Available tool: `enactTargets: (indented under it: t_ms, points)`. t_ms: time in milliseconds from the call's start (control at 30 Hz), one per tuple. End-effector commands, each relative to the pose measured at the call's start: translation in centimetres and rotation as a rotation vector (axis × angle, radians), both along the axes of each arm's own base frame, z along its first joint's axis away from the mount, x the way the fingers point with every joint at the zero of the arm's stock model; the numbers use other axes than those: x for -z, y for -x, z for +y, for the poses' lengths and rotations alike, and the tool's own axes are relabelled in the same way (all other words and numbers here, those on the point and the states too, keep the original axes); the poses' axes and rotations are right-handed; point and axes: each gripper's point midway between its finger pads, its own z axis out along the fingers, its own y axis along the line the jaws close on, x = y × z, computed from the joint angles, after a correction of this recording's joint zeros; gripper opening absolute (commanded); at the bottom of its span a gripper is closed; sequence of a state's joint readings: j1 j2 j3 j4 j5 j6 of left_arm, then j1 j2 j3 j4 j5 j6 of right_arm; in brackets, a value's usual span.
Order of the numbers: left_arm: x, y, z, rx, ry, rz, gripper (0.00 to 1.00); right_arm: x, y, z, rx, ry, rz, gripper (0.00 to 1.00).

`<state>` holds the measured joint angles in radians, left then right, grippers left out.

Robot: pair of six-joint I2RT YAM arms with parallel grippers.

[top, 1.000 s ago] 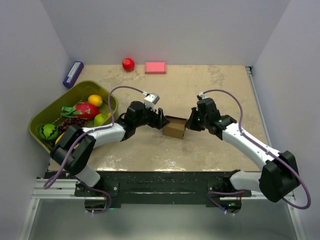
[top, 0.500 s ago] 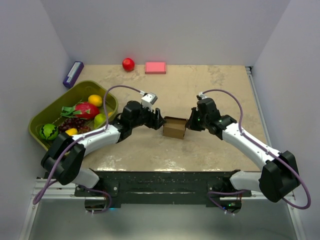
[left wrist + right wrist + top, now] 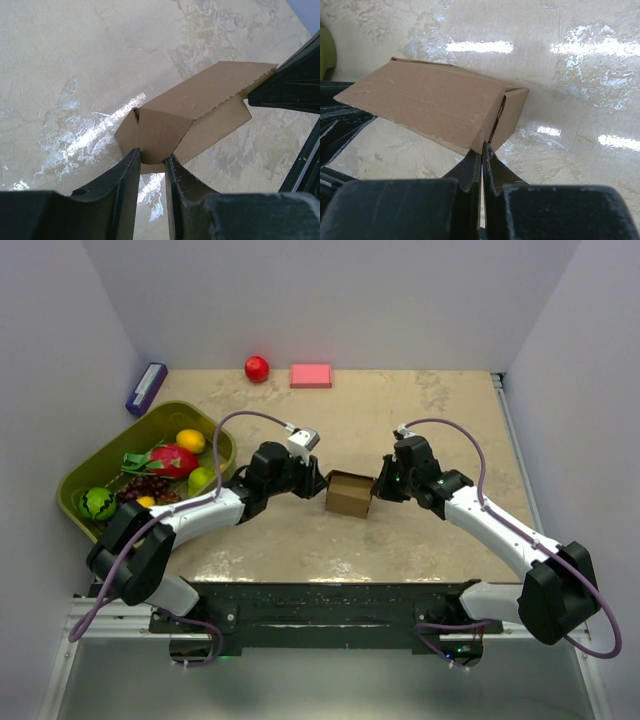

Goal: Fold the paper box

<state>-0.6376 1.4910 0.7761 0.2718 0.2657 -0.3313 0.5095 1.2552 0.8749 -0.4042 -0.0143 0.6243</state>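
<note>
The left gripper (image 3: 151,156) has just narrowed its jaws onto an end flap of the box (image 3: 349,494), which sits midway across the table (image 3: 430,415). The right gripper (image 3: 481,148) stays fully closed at the opposite corner, perhaps nipping cardboard, so folding can begin.

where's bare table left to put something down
Free: behind the paper box up to the pink block and red ball; the back right corner beyond the right hand; the near strip between box and front edge. Crowded: the centre, where the left hand meets the right at the box, and the left side by the fruit basket.
</note>
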Motion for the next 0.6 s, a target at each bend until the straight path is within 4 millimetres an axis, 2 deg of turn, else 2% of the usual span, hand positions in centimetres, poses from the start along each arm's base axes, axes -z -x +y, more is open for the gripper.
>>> enactTargets:
  t_ms: [0,133,367,567]
  points:
    - [-2.7,-1.0,-1.7,0.008,0.069,-0.049,0.23,0.4,0.1,-0.8,0.009,0.043,0.002,0.0]
    - [-2.9,-0.9,-2.6,0.02,0.08,-0.04,0.12,0.5,0.0,-1.0,0.012,0.05,0.001,0.0]
    - [-2.7,-0.5,-3.9,0.023,0.058,-0.039,0.05,0.7,0.0,-1.1,0.008,0.065,0.004,0.0]
    - [-1.6,-0.9,-3.1,-0.015,0.004,-0.024,0.02,0.2,-0.1,-1.2,0.005,0.077,-0.003,0.0]
